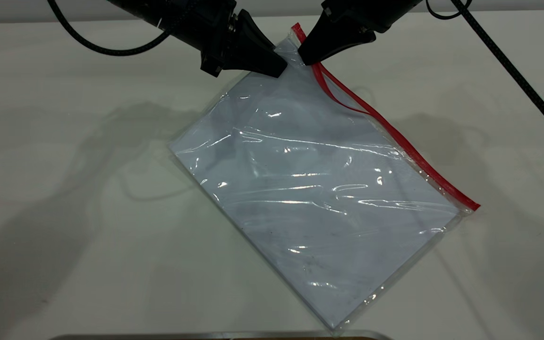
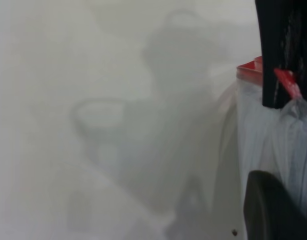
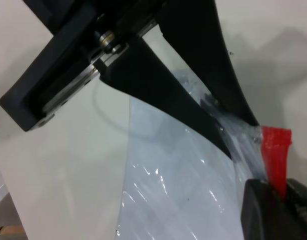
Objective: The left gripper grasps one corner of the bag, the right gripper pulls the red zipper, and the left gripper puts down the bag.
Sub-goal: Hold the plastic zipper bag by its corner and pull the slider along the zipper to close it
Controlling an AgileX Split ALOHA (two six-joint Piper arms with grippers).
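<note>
The bag [image 1: 319, 198] lies diagonally across the middle of the exterior frame on the white bench [image 1: 64, 189], a pale sheet inside it, one corner near the lower edge of the frame and its top corner raised toward the upper centre. The red zipper [image 1: 409, 151] runs along its upper-right edge, from the right of the frame up to the top centre; near the upper end the two red strips part, leaving a narrow loop.

The corner of the bag [image 1: 287, 53] at that upper end is pinched by the left gripper [image 1: 279, 68], which enters from the upper left; the right wrist view shows its two fingers [image 3: 213, 132] closed on crumpled clear plastic just beside the zipper's end.

The right gripper [image 1: 310, 59] comes in from the upper right, its tip on the zipper just beside the left gripper. Its fingers [image 3: 263, 210] appear pressed on the red strip, which passes between them.

A metal edge [image 1: 215, 336] shows at the bottom of the frame.
</note>
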